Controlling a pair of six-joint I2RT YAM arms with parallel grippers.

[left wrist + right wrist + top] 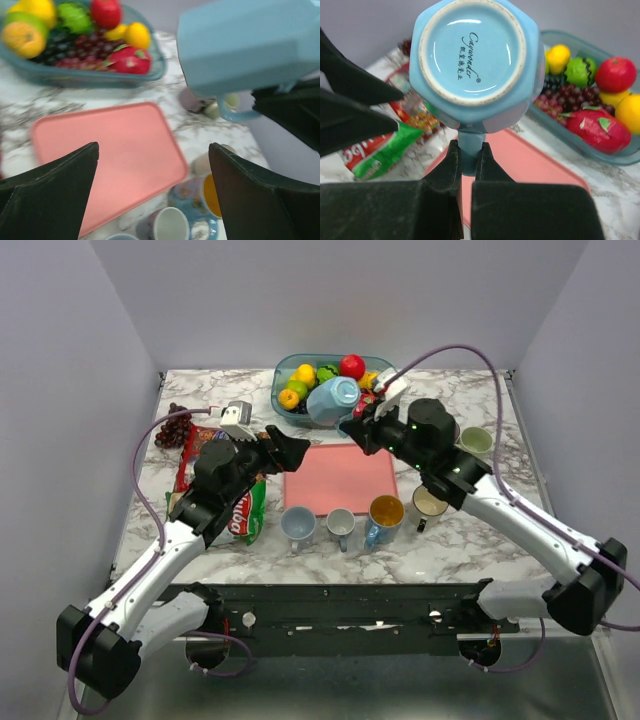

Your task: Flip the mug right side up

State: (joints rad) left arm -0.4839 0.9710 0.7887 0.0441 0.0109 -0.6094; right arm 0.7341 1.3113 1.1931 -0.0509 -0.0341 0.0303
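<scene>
One light-blue mug (333, 400), aloft at upper centre of the top view, over the far edge of the pink tray (340, 478) and just in front of the fruit basket (280, 370). Hangs tilted on its side, base with printed maker's mark turned toward the right wrist camera. Pinched by the handle in the right gripper (468, 150), fingers closed tight on it. Left of centre: left gripper (154, 147) spread wide, holding nothing, facing the mug but apart from it. Below the tray, a row of cups (341, 523).
</scene>
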